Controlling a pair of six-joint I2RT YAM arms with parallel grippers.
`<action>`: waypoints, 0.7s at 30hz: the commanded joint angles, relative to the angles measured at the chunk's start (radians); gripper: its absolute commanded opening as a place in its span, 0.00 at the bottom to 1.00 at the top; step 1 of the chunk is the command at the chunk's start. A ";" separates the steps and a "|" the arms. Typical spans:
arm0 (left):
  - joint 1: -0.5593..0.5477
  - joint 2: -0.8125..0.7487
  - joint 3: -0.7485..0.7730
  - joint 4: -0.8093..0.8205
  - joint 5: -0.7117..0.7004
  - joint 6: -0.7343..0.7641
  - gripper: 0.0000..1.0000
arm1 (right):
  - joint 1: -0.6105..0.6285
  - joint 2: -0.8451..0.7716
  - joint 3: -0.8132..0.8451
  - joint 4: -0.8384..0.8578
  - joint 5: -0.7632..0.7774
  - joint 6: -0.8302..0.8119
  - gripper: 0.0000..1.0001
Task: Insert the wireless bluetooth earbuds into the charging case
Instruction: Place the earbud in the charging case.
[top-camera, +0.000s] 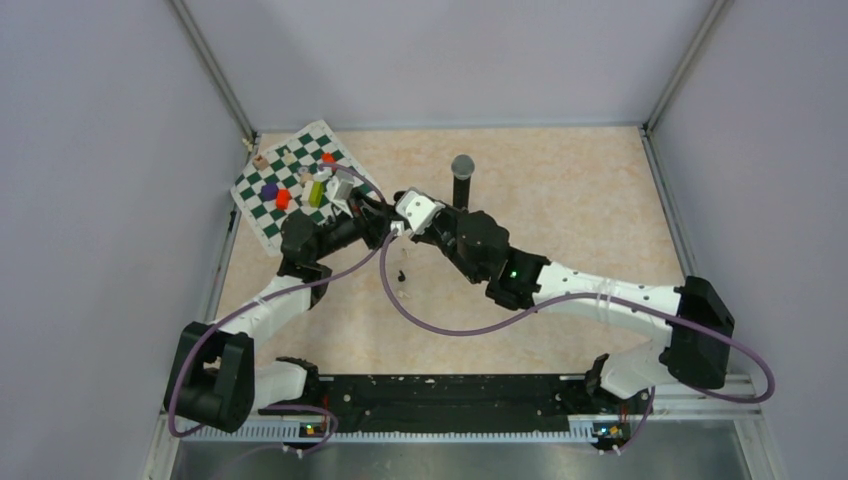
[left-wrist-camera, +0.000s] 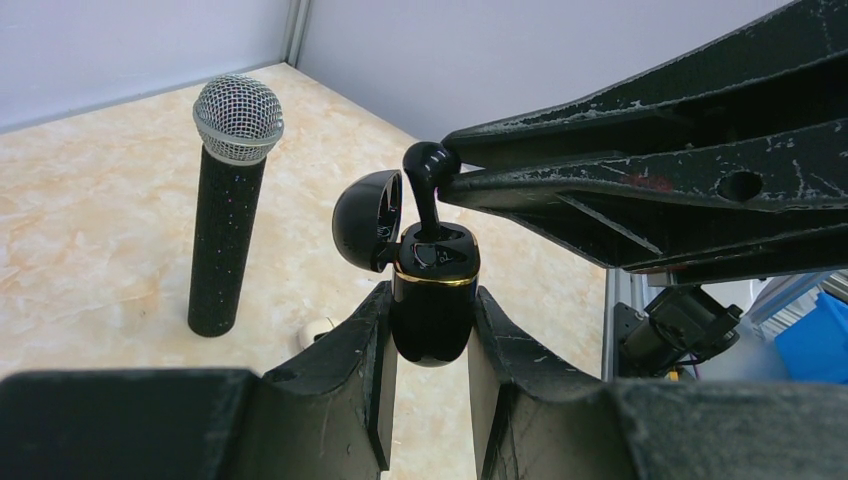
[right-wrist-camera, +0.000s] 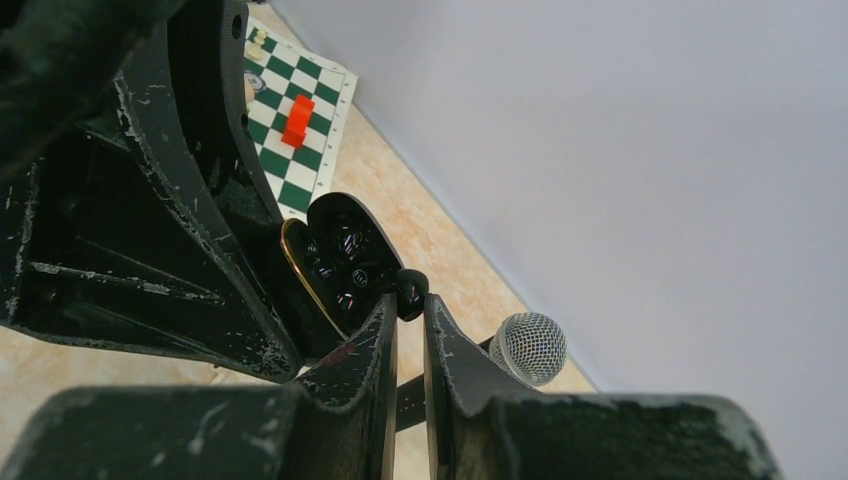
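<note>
My left gripper (left-wrist-camera: 430, 300) is shut on a glossy black charging case (left-wrist-camera: 432, 300) with a gold rim, held upright with its lid (left-wrist-camera: 365, 218) open. My right gripper (right-wrist-camera: 405, 305) is shut on a black earbud (right-wrist-camera: 410, 293), pinched at its round head. In the left wrist view the earbud (left-wrist-camera: 428, 190) has its stem down in a case socket. The open case also shows in the right wrist view (right-wrist-camera: 335, 262). In the top view the two grippers meet above the table's middle (top-camera: 400, 228). A small black bud (top-camera: 402, 273) lies on the table below them. A whitish rounded thing (left-wrist-camera: 318, 330) lies half hidden behind my left finger.
A tall black microphone (top-camera: 462, 178) with a silver mesh head stands upright just behind the grippers, also in the left wrist view (left-wrist-camera: 225, 200). A green-and-white chessboard (top-camera: 262, 212) with coloured pieces lies at the back left. Grey walls close in the table.
</note>
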 joint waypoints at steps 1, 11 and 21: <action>0.015 -0.029 0.027 0.077 -0.028 -0.012 0.00 | 0.013 -0.053 -0.020 0.027 -0.004 -0.001 0.10; 0.021 -0.029 0.021 0.095 -0.023 -0.008 0.00 | 0.012 -0.057 -0.018 0.005 -0.012 0.017 0.10; 0.021 -0.043 0.001 0.148 0.032 0.035 0.00 | 0.013 -0.034 0.005 -0.019 -0.011 0.028 0.10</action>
